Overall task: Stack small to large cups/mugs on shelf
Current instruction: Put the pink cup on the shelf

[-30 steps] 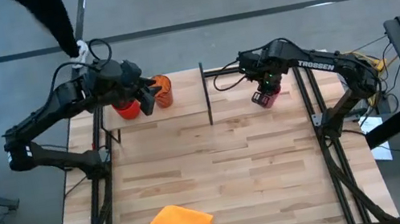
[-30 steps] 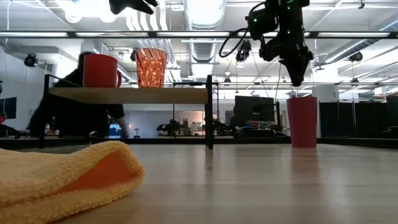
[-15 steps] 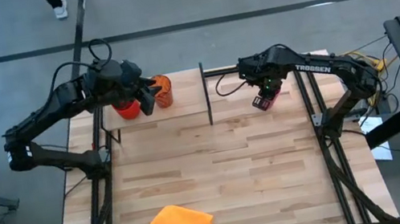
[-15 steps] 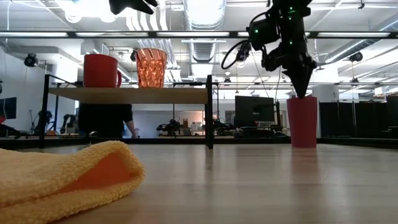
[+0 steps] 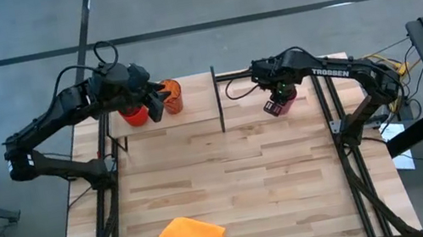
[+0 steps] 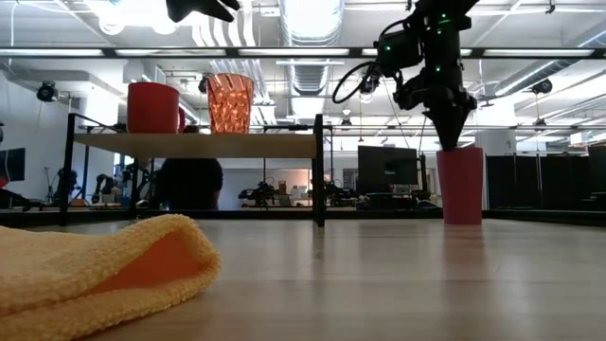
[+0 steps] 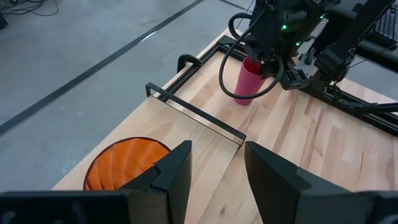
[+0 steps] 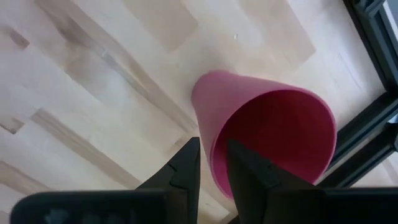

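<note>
Pale planked wood on the counter (image 5: 230,176), matt. The shelf (image 6: 199,144): light wood board, black metal frame. Pink tumbler (image 8: 267,137) looks smooth matt plastic. Orange cup (image 6: 230,102) is ribbed and translucent. Yellow cloth (image 6: 95,270) is fuzzy terry.

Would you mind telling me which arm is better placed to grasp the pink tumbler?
The right. Its tool straddles the pink tumbler's rim on the tabletop, one finger inside and one outside. The left tool is over the shelf by the orange cup.
</note>
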Controlling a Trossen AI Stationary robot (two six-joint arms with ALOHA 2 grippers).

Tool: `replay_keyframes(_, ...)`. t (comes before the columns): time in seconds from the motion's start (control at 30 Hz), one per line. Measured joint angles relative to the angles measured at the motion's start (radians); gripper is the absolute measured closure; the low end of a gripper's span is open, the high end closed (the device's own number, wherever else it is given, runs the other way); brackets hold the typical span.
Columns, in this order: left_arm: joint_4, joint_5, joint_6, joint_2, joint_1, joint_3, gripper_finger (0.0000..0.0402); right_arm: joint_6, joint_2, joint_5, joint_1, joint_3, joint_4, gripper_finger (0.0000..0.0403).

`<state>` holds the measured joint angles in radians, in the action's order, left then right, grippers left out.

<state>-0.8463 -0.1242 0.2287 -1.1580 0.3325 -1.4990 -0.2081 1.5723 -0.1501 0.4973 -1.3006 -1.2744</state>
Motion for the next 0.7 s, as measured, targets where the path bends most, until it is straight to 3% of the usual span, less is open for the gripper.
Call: replay_keyframes(0.7,0.000,-0.001,0.000,0.000,0.000,0.000,0.0267,-0.021,0.000,-0.009,0.008,0.015,0.030,0.0335)
